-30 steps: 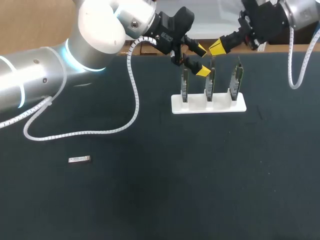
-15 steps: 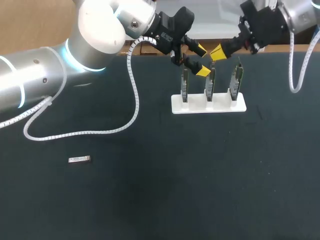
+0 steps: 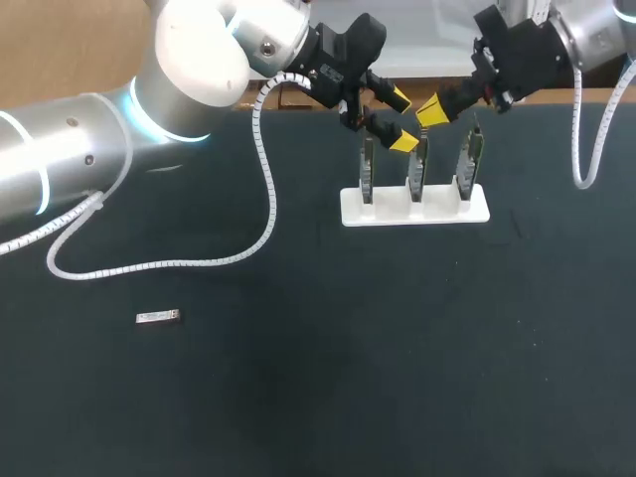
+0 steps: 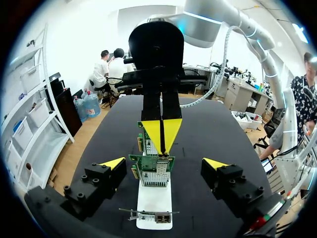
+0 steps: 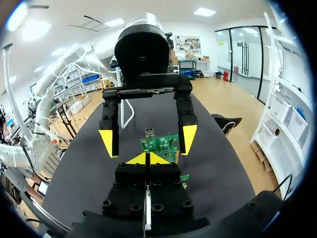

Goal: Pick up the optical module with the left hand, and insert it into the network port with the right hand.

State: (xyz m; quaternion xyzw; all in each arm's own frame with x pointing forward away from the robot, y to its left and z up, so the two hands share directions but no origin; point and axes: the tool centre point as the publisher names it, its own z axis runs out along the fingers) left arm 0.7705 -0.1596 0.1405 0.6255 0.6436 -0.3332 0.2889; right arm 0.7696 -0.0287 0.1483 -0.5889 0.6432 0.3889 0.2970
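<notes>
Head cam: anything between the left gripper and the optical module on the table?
Head view: only bare black table and the left arm's white coiled cable crossing it, between the left gripper and the optical module.

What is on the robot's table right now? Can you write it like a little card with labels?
table: black top
optical module: small silver piece lying flat on the table's left side, nothing touching it
white stand: at the far side, holding three green boards upright in a row
left end effector: open, hovering by the tops of the boards
right end effector: shut, yellow tips together, near the middle board's top
task so far: module not yet picked up
</notes>
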